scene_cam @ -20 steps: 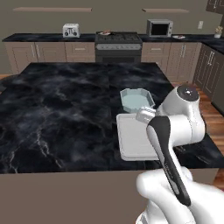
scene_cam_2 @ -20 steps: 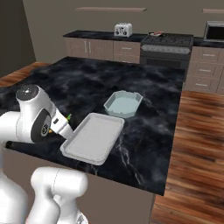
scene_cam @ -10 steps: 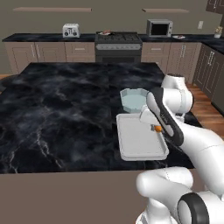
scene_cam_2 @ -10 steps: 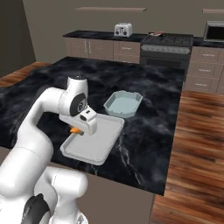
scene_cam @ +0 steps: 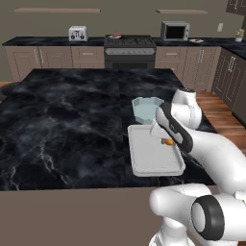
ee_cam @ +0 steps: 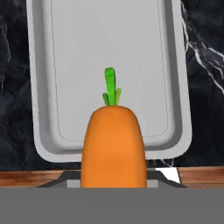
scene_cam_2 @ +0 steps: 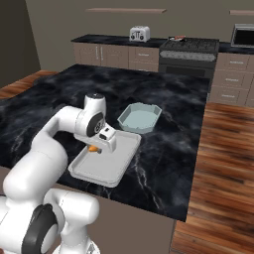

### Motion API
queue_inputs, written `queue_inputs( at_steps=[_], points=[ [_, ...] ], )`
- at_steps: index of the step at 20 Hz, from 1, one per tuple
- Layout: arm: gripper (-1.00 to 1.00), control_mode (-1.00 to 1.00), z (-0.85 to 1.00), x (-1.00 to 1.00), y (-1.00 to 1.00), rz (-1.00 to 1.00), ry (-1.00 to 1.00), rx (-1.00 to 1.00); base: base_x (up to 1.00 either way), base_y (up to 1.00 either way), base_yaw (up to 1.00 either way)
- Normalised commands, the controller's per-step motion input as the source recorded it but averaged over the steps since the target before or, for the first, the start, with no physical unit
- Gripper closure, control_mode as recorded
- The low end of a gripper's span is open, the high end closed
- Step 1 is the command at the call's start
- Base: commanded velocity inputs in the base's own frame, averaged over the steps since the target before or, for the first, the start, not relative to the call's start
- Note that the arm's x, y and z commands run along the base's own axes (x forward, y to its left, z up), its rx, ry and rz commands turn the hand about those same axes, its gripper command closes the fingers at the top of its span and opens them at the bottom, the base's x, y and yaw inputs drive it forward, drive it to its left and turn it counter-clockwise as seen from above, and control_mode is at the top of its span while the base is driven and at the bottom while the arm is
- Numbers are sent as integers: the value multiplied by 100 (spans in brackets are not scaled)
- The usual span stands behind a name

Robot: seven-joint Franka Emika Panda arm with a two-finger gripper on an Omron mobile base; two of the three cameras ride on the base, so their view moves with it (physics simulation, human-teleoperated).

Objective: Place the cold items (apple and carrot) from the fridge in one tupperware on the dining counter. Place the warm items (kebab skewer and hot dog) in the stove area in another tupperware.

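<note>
My gripper (scene_cam: 166, 140) (scene_cam_2: 95, 147) is shut on an orange carrot (ee_cam: 114, 144) (scene_cam: 168, 141) (scene_cam_2: 93, 148) with a green stem, held just above the right side of a flat grey rectangular tupperware (scene_cam: 153, 156) (scene_cam_2: 106, 159) (ee_cam: 109, 65) on the black marble dining counter (scene_cam: 72, 120) (scene_cam_2: 163, 114). The hand view looks straight down at this container past the carrot, and its inside is bare. An octagonal pale blue tupperware (scene_cam: 146, 109) (scene_cam_2: 140, 117) stands just beyond the flat one. The apple is out of view.
A stove (scene_cam: 129, 48) (scene_cam_2: 191, 52) with something on its top stands against the back wall, with a toaster (scene_cam: 78, 33) (scene_cam_2: 140, 33) and a microwave (scene_cam: 174, 30) on the back counter. Wooden floor (scene_cam_2: 223, 163) lies to the right of the dining counter.
The arm has swung forward over the counter and brought the carrot down over the flat grey tupperware, a little lower than half a second ago.
</note>
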Motion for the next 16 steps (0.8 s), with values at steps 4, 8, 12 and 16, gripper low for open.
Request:
queue_inputs(
  at_steps=[4, 8, 12, 16],
  points=[
    [100, -100, -49, 35, 0, 0, -13, 0, 0, 0, 0],
    [100, -100, -47, 23, 0, 0, -3, -5, 0, 0, 0],
    [100, -100, -31, 31, 0, 0, 5, -2, 0, 0, 0],
    [100, -100, -29, 28, 0, 0, 5, 0, 0, 0, 0]
  ],
)
